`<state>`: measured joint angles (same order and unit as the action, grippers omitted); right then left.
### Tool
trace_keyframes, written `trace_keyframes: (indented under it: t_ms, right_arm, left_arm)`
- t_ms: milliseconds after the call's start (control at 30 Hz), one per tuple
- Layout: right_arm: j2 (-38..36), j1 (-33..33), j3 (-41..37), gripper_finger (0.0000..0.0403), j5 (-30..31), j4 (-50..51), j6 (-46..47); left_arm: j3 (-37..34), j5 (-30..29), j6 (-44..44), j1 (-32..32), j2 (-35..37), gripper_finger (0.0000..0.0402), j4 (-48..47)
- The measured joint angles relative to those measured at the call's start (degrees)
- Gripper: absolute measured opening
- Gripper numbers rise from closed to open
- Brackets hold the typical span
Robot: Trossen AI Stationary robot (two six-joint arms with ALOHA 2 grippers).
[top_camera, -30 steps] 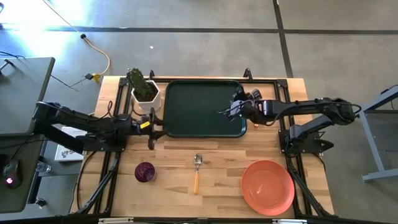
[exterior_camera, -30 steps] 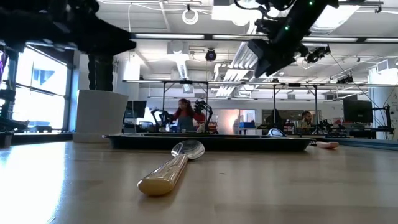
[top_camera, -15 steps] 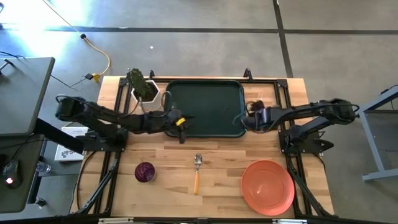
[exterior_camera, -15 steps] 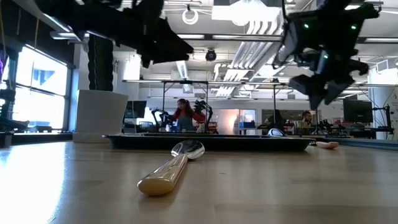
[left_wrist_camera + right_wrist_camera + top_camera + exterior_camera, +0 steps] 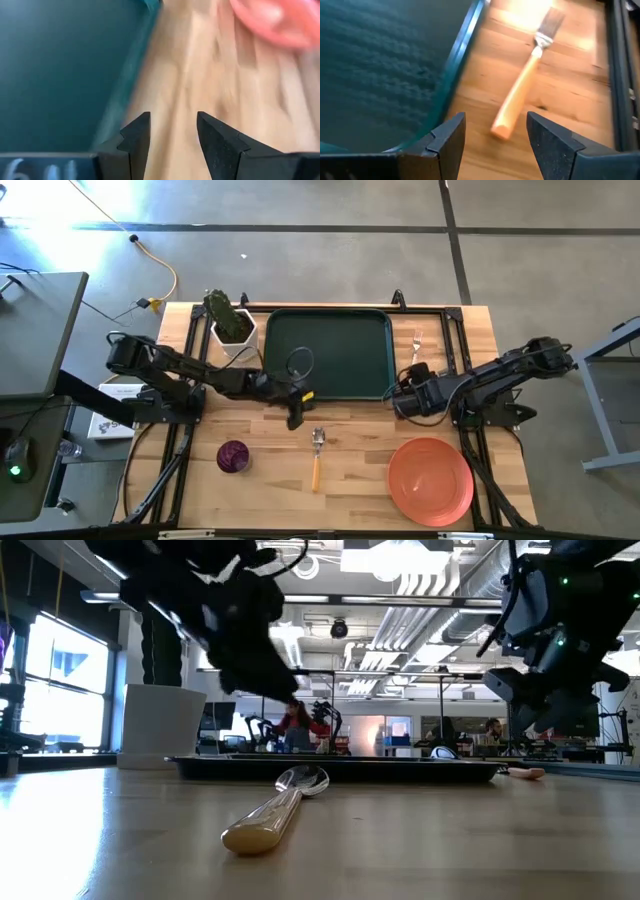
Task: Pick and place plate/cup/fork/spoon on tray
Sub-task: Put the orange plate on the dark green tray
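The dark green tray [image 5: 325, 352] lies at the table's far middle. The fork [image 5: 416, 340] lies on the wood just right of the tray; it also shows in the right wrist view [image 5: 522, 95]. The spoon [image 5: 317, 455] lies near the table's middle, bowl toward the tray. The purple cup [image 5: 233, 456] stands to its left. The orange plate [image 5: 430, 480] lies at the near right. My left gripper [image 5: 296, 418] is open and empty above the wood between tray and spoon. My right gripper [image 5: 397, 402] is open and empty by the tray's near right corner.
A white pot with a green plant [image 5: 232, 328] stands at the tray's far left corner. Black frame rails run along the table's left and right sides. Bare wood lies between the spoon and the plate.
My left gripper has swung from beside the tray's left edge toward the table's right and near edge, ending just far of the spoon. My right gripper has drawn back from above the tray's right part toward the near right, off the tray. Both have come lower.
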<state>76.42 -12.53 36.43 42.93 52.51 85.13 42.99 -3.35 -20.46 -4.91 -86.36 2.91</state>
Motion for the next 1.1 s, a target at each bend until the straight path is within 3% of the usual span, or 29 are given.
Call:
trace_keyframes:
  t_ms: [267,400,533,667,867,1100]
  right_arm:
    - [0.00,-0.72,1.39,0.0201,3.65,-5.63,-3.51]
    - [0.00,-0.72,1.39,0.0201,3.46,-9.01,-6.36]
    - [0.00,-0.77,1.41,0.0201,2.26,-11.77,-9.23]
    - [0.00,-0.77,1.42,0.0201,0.99,-14.17,-11.80]
    - [0.00,-0.77,1.42,0.0201,0.95,-14.98,-12.09]
    - [0.00,-0.77,1.42,0.0201,0.97,-14.99,-12.11]
  left_arm:
    - [8.68,4.88,-2.91,-8.89,8.82,0.0133,-40.73]
    - [13.52,5.97,-3.44,-15.47,12.60,0.0124,-53.57]
    - [14.72,9.01,-3.01,-21.94,15.55,0.0113,-57.40]
    - [14.72,8.20,-3.31,-26.27,16.51,0.0105,-57.77]
    - [14.72,4.11,-3.46,-27.41,14.66,0.0104,-60.88]
    - [14.70,3.93,-1.17,-26.94,10.85,0.0102,-63.22]
